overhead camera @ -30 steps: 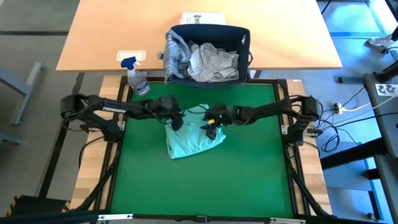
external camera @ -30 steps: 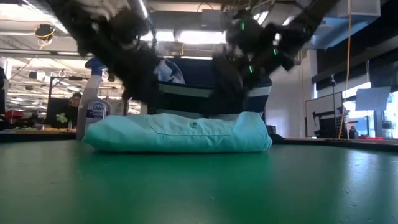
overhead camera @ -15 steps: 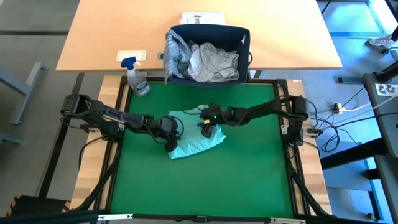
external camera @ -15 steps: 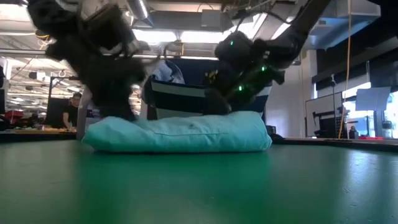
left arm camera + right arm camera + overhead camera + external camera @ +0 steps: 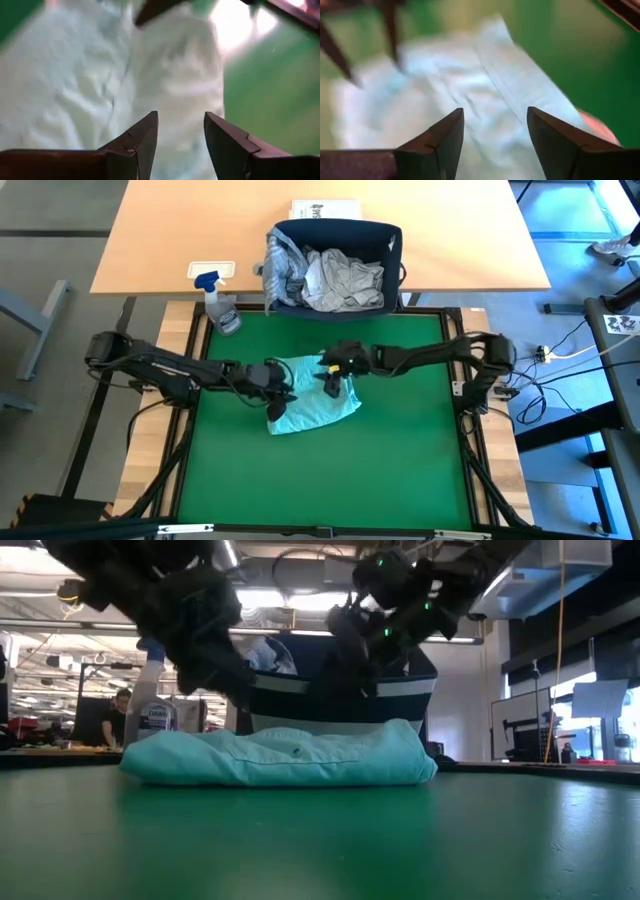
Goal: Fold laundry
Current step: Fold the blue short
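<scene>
We judge the folded mint-teal garment (image 5: 312, 404) on the green surface (image 5: 400, 470) light, soft and floppy, best pinched at an edge or corner, with our left tool (image 5: 276, 393) and right tool (image 5: 331, 379) above it, fingers apart, holding nothing.

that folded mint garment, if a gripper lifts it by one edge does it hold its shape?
Probably not. The mint garment lies as a soft, wrinkled, puffy bundle on the green mat, so it likely droops and unfolds. Pushed, it probably bunches rather than sliding whole.
</scene>
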